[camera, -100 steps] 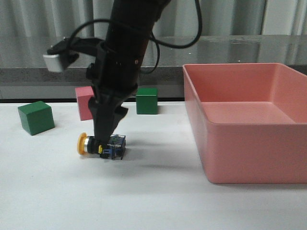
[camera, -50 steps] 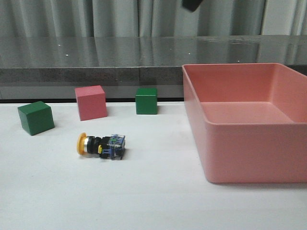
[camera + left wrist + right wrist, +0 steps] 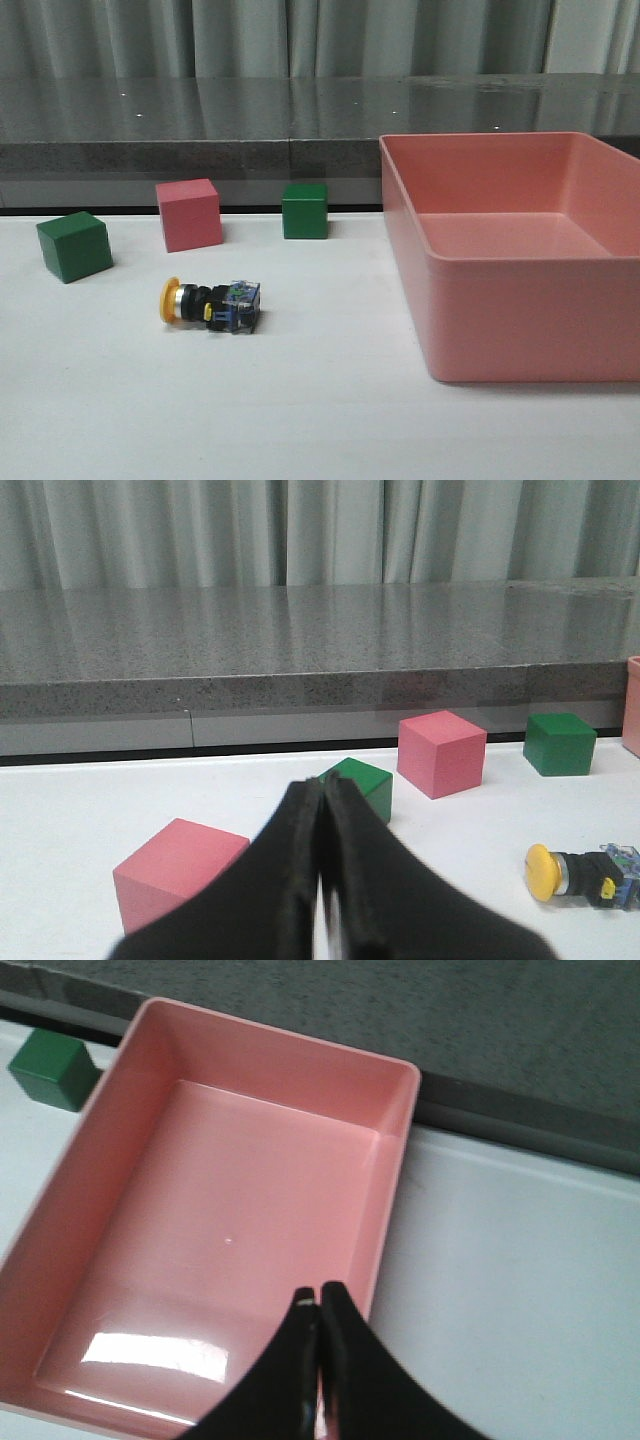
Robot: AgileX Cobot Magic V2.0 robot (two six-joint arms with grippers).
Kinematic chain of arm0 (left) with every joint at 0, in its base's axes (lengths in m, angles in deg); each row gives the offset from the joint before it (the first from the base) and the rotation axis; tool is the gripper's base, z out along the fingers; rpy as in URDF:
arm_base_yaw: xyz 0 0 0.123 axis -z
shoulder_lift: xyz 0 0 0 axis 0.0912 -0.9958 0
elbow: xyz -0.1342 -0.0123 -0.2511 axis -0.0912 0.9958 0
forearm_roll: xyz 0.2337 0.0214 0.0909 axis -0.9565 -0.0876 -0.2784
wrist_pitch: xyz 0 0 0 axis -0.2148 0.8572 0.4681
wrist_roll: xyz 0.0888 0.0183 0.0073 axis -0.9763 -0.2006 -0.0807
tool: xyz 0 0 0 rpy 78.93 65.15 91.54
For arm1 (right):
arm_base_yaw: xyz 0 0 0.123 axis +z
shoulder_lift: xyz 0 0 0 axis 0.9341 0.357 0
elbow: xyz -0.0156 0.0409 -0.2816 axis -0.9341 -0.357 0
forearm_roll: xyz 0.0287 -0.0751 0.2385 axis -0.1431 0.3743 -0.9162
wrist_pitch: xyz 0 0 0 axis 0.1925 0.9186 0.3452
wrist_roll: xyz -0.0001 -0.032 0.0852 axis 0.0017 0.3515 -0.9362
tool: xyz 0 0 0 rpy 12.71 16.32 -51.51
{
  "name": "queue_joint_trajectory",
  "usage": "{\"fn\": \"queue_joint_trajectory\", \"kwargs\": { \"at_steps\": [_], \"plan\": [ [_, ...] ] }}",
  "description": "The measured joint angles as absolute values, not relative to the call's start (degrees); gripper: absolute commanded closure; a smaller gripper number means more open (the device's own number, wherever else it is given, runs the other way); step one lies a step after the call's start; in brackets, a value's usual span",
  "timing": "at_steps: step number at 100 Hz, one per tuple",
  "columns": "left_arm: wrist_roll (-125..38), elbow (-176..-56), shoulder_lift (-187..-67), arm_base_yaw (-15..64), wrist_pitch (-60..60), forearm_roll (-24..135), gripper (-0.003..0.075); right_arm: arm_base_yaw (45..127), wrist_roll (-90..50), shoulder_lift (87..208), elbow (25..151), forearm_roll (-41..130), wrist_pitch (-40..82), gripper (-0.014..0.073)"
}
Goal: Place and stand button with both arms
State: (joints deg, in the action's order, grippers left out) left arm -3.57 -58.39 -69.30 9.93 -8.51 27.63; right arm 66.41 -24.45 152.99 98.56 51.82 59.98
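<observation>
- One button (image 3: 211,304), lying on its side on the white table (image 3: 300,420), yellow mushroom cap toward the left, clear-bluish square base toward the right; silver ring and black cylindrical body between them. Not standing. Also in the left wrist view (image 3: 577,870), same lying pose.
- Located left of centre on the table, in front of the cubes, well apart from the bin.
- Two green cubes in the front view: one at far left (image 3: 74,245), one further back near centre (image 3: 305,210). Matte, sharp-edged, solid-coloured.
- One pink cube (image 3: 189,214) between the two green ones in the front view; a second pink cube (image 3: 178,872) seen only from the left wrist, near the fingers.
- One pink bin (image 3: 520,330), rectangular, smooth glossy plastic with rounded rim, nothing inside; seen from above in the right wrist view (image 3: 215,1230).
- Grey speckled ledge (image 3: 200,120) behind the table, pleated grey curtain above it.
- Neither arm visible in the front view.
- Left gripper (image 3: 322,880): black tapered fingers pressed together, nothing between them, held low over the table and looking level across it toward the cubes and button.
- Right gripper (image 3: 318,1355): fingers likewise closed tip to tip, holding nothing, raised high and pointing down over the bin's rim.
</observation>
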Motion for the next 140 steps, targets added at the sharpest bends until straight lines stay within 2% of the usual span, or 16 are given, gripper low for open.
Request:
{"fn": "queue_joint_trajectory", "kwargs": {
  "at_steps": [26,44,70,96,103,107,110,122,125,132,140],
  "plan": [
    [-3.6,-58.4,-69.3,9.9,-8.7,27.6,0.074,64.0,-24.8,131.5,74.3,50.5,42.9,0.0669],
    [-3.6,-58.4,-69.3,9.9,-9.3,32.1,0.074,63.9,-24.8,120.0,64.6,49.4,38.9,0.0669],
    [-3.6,-60.7,-70.4,9.9,-7.0,42.8,0.074,63.9,-24.8,113.2,60.1,49.2,39.0,0.0669],
    [-3.6,-79.5,-86.8,9.9,-1.7,43.3,0.0731,63.9,-24.9,113.2,60.0,49.2,39.0,0.0669],
    [-5.0,-85.0,-92.9,9.9,-0.4,43.3,0.0664,63.9,-24.9,113.2,60.0,49.2,39.0,0.0669],
    [-7.0,-87.4,-95.8,9.9,-0.1,43.3,0.0588,63.9,-24.9,113.2,60.0,49.2,39.0,0.0669],
    [-9.6,-89.2,-98.6,9.9,-0.1,43.3,0.0521,63.9,-24.9,113.2,60.0,49.2,39.0,0.0669],
    [-17.8,-95.4,-106.9,9.9,0.0,43.2,0.0161,63.9,-24.9,113.1,60.0,49.2,39.0,0.0669],
    [-18.8,-96.4,-109.0,9.9,0.0,43.2,0.0101,63.9,-24.9,113.1,60.0,49.2,39.0,0.0669],
    [-20.0,-97.8,-112.9,9.9,-1.3,43.2,0.002,63.9,-24.9,113.1,60.0,49.2,39.0,0.0669],
    [-20.7,-98.3,-116.7,9.9,-4.2,44.0,0.0019,63.9,-24.9,113.1,60.0,49.2,39.0,0.0669]
  ]
}}
